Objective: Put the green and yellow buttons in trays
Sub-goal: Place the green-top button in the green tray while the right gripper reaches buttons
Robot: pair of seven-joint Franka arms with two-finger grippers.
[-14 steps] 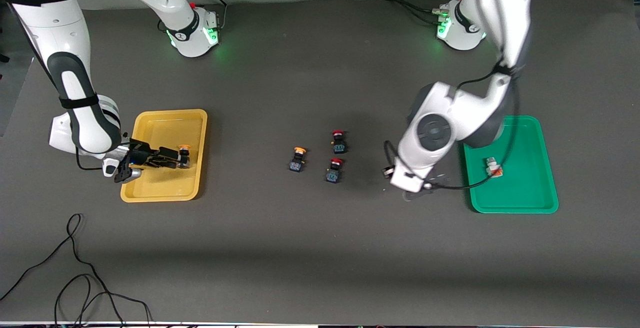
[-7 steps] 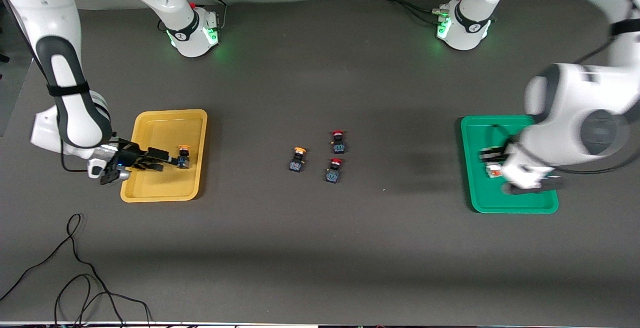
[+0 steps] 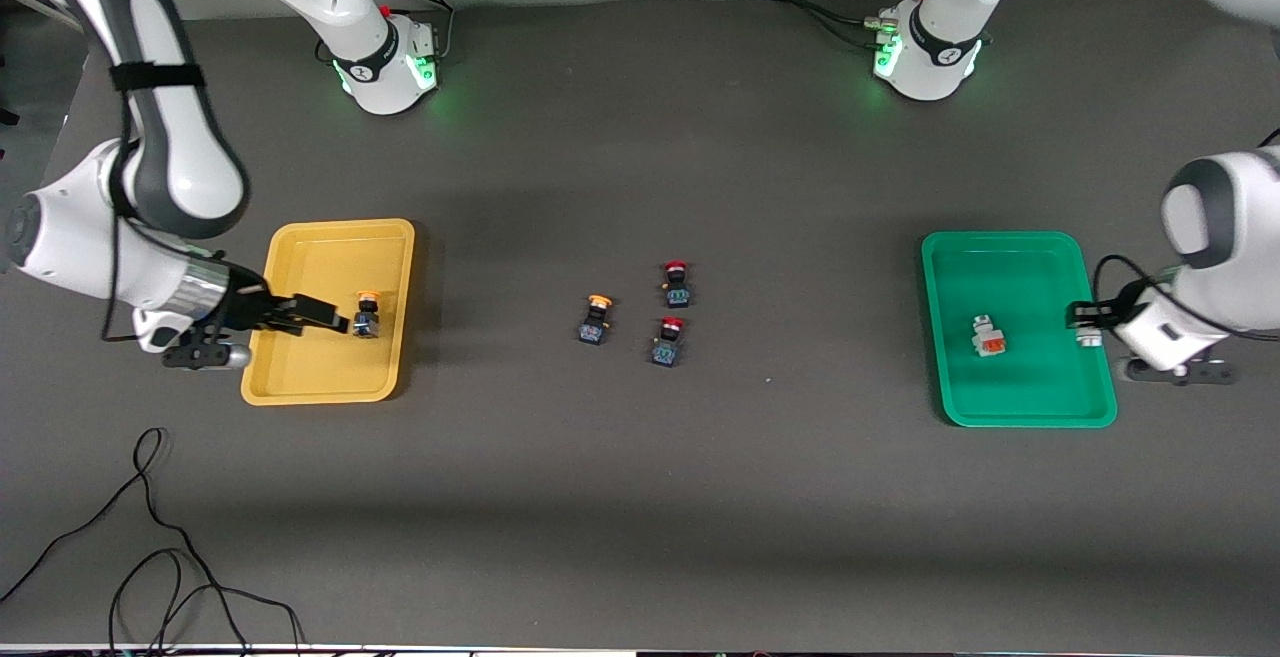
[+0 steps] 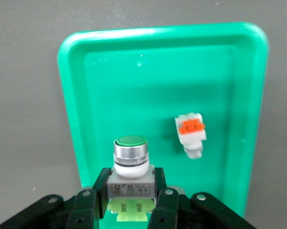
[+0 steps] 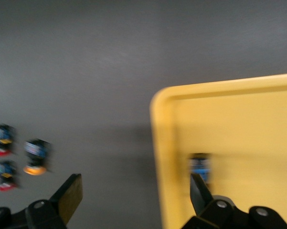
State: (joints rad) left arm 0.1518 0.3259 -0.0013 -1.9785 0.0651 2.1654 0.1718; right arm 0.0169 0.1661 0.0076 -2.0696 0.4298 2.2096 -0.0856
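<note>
A yellow-capped button [image 3: 367, 316] lies released in the yellow tray [image 3: 330, 237], the right gripper [image 3: 322, 315] spread open over it. Mid-table, another yellow-capped button [image 3: 595, 320] is flanked by two red-capped switches [image 3: 677, 283], which must be avoided. Over the green tray's [image 3: 1000, 407] rim, the left gripper [image 3: 1085, 325] is clamped on a green button [image 4: 130, 162], judged ready for lowering beside the orange-block button [image 3: 988, 335].
</note>
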